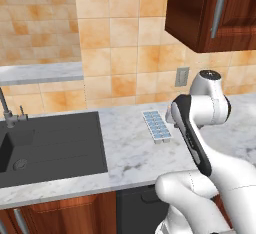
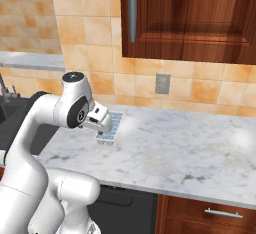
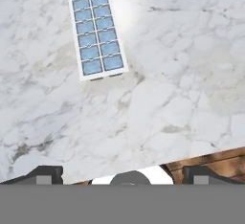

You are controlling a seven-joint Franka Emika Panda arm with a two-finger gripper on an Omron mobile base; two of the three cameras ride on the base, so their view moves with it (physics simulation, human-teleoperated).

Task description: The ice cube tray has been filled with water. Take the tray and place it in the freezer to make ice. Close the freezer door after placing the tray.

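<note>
Ice cube tray [image 3: 97,30] lay flat on the white marble counter [image 3: 158,103], cells full of pale blue water [image 3: 92,67], to the right of the black sink [image 1: 47,145] and below the wall outlet [image 2: 162,84]. Gripper [image 3: 122,175] hung above the counter's front edge, well short of the tray, finger tips [image 3: 45,174] spread wide apart and holding nothing. Dark wood cabinet [image 2: 190,18] with a silver handle was mounted above, against the orange tiled wall [image 1: 120,38].
</note>
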